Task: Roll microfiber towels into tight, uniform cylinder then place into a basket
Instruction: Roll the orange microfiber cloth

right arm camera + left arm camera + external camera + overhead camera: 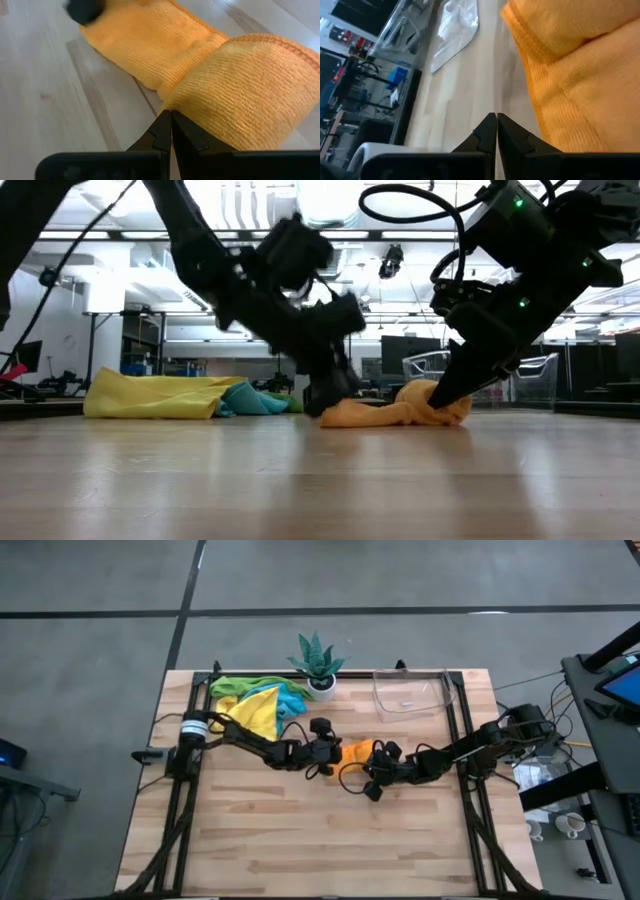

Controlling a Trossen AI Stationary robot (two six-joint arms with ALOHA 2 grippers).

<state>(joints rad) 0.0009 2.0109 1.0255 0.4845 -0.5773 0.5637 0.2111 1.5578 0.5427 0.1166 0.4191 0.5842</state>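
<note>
Two grippers, both mid-surface. Left gripper (333,752): fingers (487,132) pressed together, holding nothing, tips just beside one edge of the orange towel (357,752). Right gripper (376,764): fingers (161,132) likewise closed, pinching the towel's rolled end.

One orange towel, centre of the surface, between the two grippers: partly rolled, thick roll toward the right gripper, flat tail toward the left.

One loose heap of further towels (258,702) toward the far left corner, well apart from the orange one: yellow uppermost, green and light blue showing beneath; exact count not readable.

One clear basket (412,693) at the far edge, right of centre, empty.

One spiky green plant (318,659) in a white pot, far edge, between heap and basket.

Pale wooden plank surface (300,840) with dark frame rails along both sides.

Beyond: grey floor, workshop room with racks and monitors.
</note>
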